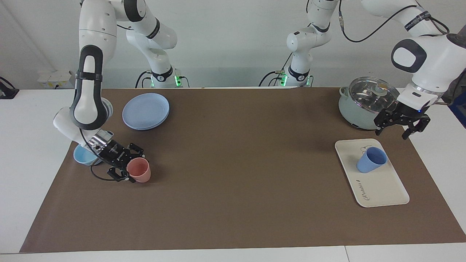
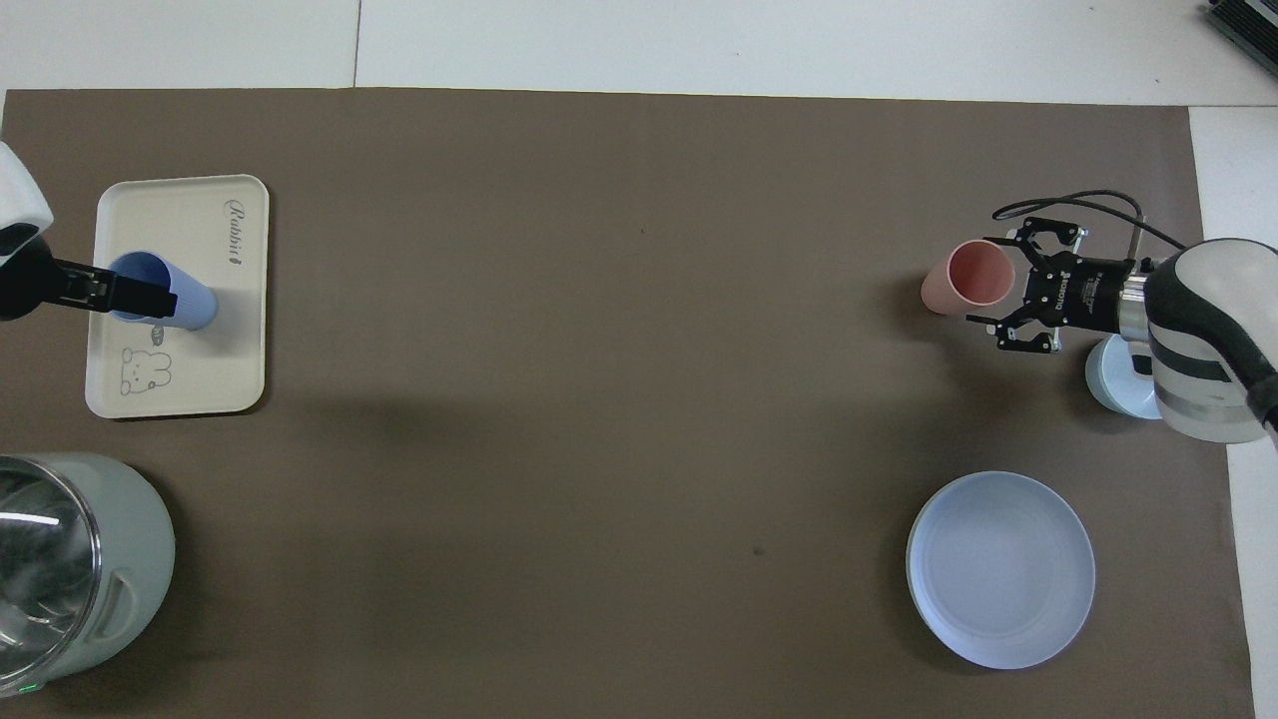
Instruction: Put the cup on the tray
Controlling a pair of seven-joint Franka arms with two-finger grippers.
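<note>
Light-blue bowl (image 1: 83, 155): you see it at the right arm's end of the table, partly hidden under the right arm.
Right gripper (image 1: 126, 164): low over the table, its fingers spread apart on both sides of the pink tumbler (image 1: 139, 170). You cannot tell if a finger touches it; it does not clamp it.
Pink tumbler: it stands upright on the brown mat (image 1: 233, 163), just beside the gripper.
Blue plate (image 1: 146, 110): it lies nearer to the robots than the pink tumbler.
Cup (image 1: 371, 159): you find it upright on the tray (image 1: 382, 189), on the part of the tray nearer to the robots, beside the bear print. Nothing holds it.
Pot (image 1: 367, 102): it has a glass lid and stands nearer to the robots than the tray.
Left gripper (image 1: 402, 125): raised in the air over the tray, fingers apart, holding nothing, clear of the cup.
</note>
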